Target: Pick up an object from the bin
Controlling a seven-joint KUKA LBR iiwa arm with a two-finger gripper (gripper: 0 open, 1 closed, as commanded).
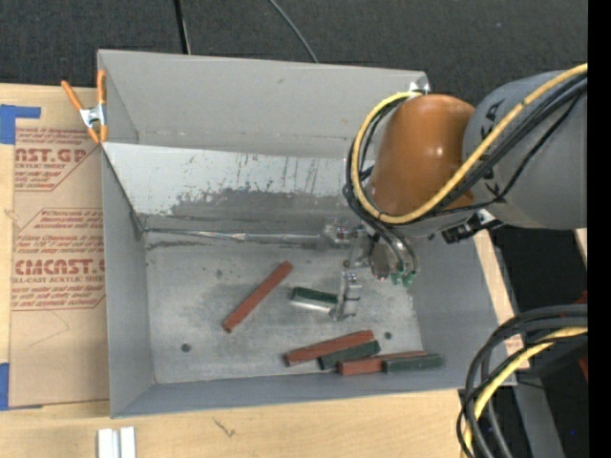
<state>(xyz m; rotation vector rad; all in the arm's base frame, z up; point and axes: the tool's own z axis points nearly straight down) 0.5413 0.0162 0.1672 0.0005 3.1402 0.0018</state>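
1. The gripper (pixel 348 296) hangs low at centre right of the bin (pixel 124 256); I cannot tell whether it is open or closed.
2. A small dark green block (pixel 310 300) lies just left of it.
3. Brown and green sticks (pixel 361 355) lie heaped below.

We read red block caps on the cardboard (pixel 52 351) left of the bin (pixel 258 103). Near its top, cut off by the cardboard's edge: "CAST.GP", w/ two smaller lines under it too fine for us to read. Approx. mid-sheet there's a 2nd logo ending in "CAST.", its first letters unclear to us. Right under that runs "…LL-CAST ACRYLIC SHEE…", clipped at both ends. A few small slanted lines above the 2nd logo we can't make out.
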